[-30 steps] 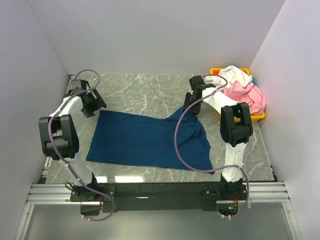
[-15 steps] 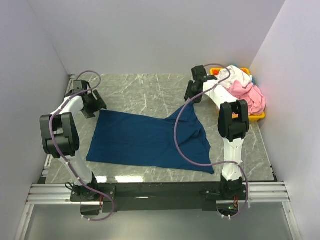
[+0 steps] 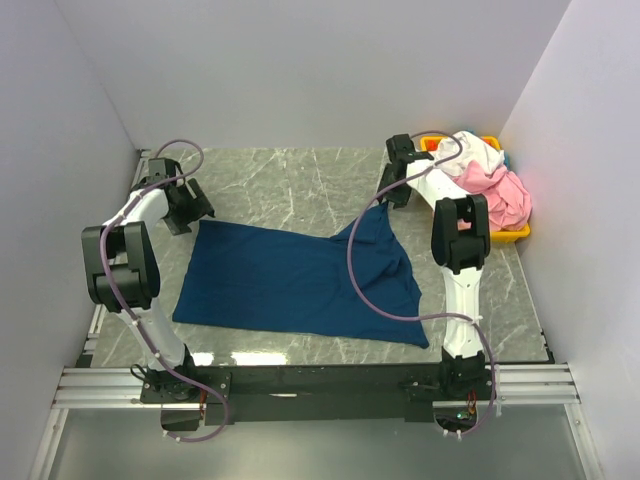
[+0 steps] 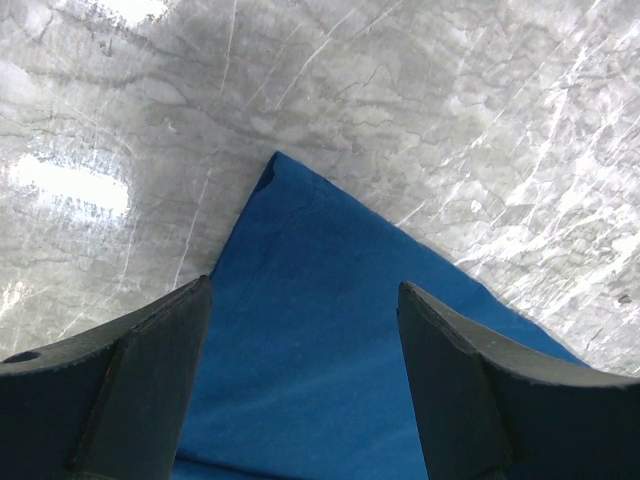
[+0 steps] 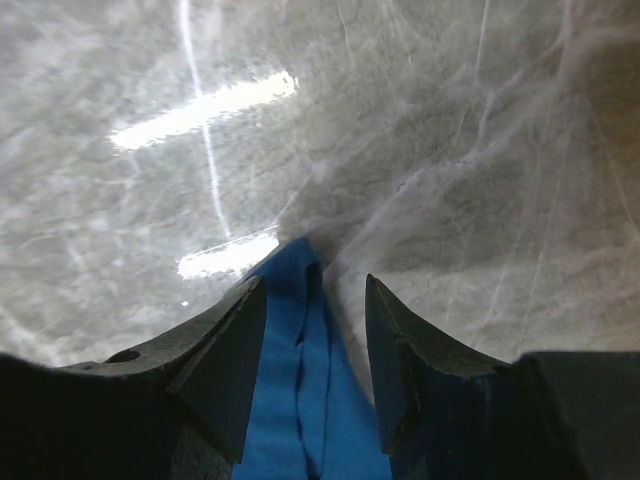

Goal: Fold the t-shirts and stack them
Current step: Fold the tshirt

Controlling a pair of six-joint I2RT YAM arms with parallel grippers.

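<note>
Lying flat on the grey marble table [image 3: 290,185] is the navy blue t-shirt [image 3: 280,280]. It is spread out wide in the middle, between the two arms. Its far right part is pulled up into a point.

The right gripper [image 3: 387,200] is at that point. In the right wrist view, a thin bunch of the blue cloth sits between its two fingers [image 5: 225,350]. The fingers are partly closed and are pinching the cloth. The cloth touches one finger at the tip. Lower down it fills the whole gap.

The left gripper [image 3: 188,218] hangs over the far left corner of the shirt. Its fingers [image 4: 140,370] are wide apart and hold nothing. The pointed corner of the shirt shows between them, flat on the table.

A yellow bin [image 3: 515,236] sits in the far right corner of the table, near the wall. The pink t-shirt [image 3: 500,192] and the white t-shirt [image 3: 470,150] are piled in it, all crumpled. The white one is behind the pink one.

The right arm [image 3: 458,235] stands in front of the bin and hides its left side. A purple cable [image 3: 362,290] loops over the right part of the blue shirt. A little blue thing peeks out at the back of the bin, but it is too small to tell what it is. From above, both grippers look like dark lumps, so their fingers are hard to see there.
</note>
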